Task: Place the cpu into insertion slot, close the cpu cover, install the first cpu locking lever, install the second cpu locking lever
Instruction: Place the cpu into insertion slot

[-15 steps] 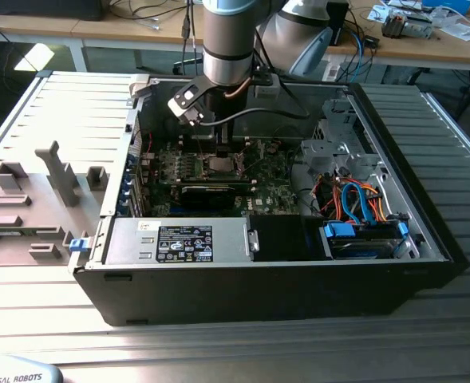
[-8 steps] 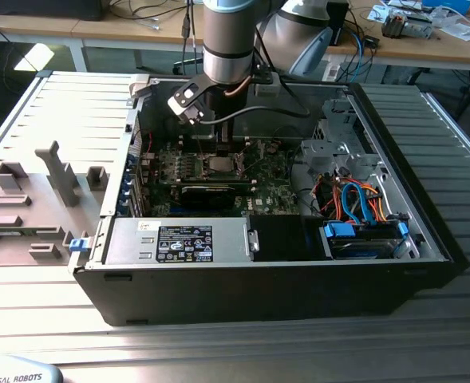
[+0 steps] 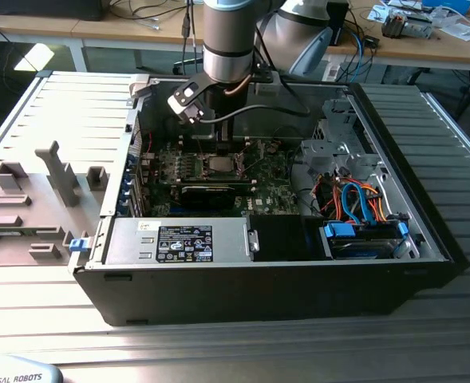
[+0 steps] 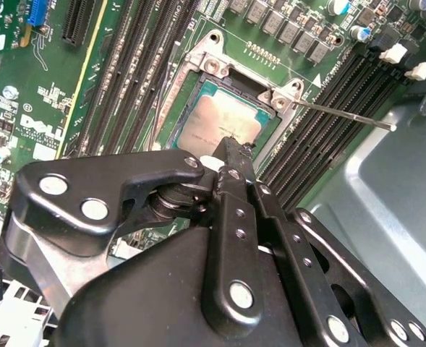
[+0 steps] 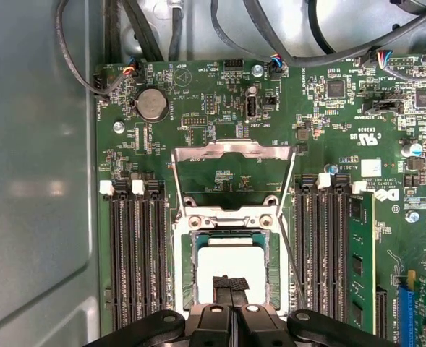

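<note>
Inside an open desktop computer case (image 3: 242,295) on a slatted metal workbench (image 3: 219,351), the Universal Robots arm (image 3: 228,40) reaches down over the green motherboard (image 3: 274,187) near the case's far wall. The gripper (image 5: 231,283) has its two black fingers (image 4: 231,155) pressed together at the tips and holds nothing. It hangs directly above the cpu (image 5: 231,262), though the views do not settle whether the tips touch the chip. The cpu, its silvery top facing up, lies seated flat in the insertion slot (image 5: 227,217), framed by the socket's metal rim. The cpu cover (image 5: 233,149) is swung open off the socket, so that the board shows through its square window. A thin metal locking lever (image 4: 343,114) stands free, angling away from one corner of the socket. Long black memory slots (image 5: 137,253) flank the socket on both sides in the first wrist view, and a round coin battery (image 5: 152,103) sits beyond the raised cover. In the exterior view, the grey power supply (image 3: 179,239) fills the near part of the case toward the exterior view's left. A drive bay with orange and blue cables (image 3: 354,203) occupies the exterior view's right. A grey fixture tray (image 3: 27,211) lies outside the case on the exterior view's left.
</note>
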Available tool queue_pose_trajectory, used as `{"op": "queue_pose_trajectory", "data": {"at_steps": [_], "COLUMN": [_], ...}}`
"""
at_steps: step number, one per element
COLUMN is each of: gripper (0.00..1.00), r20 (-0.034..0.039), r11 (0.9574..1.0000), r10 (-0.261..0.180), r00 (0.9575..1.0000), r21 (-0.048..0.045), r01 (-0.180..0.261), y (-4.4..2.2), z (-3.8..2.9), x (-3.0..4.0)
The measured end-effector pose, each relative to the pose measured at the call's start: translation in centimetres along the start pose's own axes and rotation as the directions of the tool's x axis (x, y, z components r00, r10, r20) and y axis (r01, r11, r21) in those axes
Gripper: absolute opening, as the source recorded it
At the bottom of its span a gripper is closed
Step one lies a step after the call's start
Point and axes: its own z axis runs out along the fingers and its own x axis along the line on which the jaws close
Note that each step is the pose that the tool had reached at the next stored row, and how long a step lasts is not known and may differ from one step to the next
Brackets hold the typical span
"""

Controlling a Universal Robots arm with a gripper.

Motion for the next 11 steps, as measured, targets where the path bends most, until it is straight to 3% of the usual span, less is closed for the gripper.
{"op": "queue_pose_trajectory", "data": {"at_steps": [11], "gripper": [0.11], "r20": [0.0], "r11": [1.0], "r10": [0.0], "r00": [1.0], "r21": [0.0], "r01": [0.0], "y": [0.0], "z": [-0.77], "x": [0.02]}}
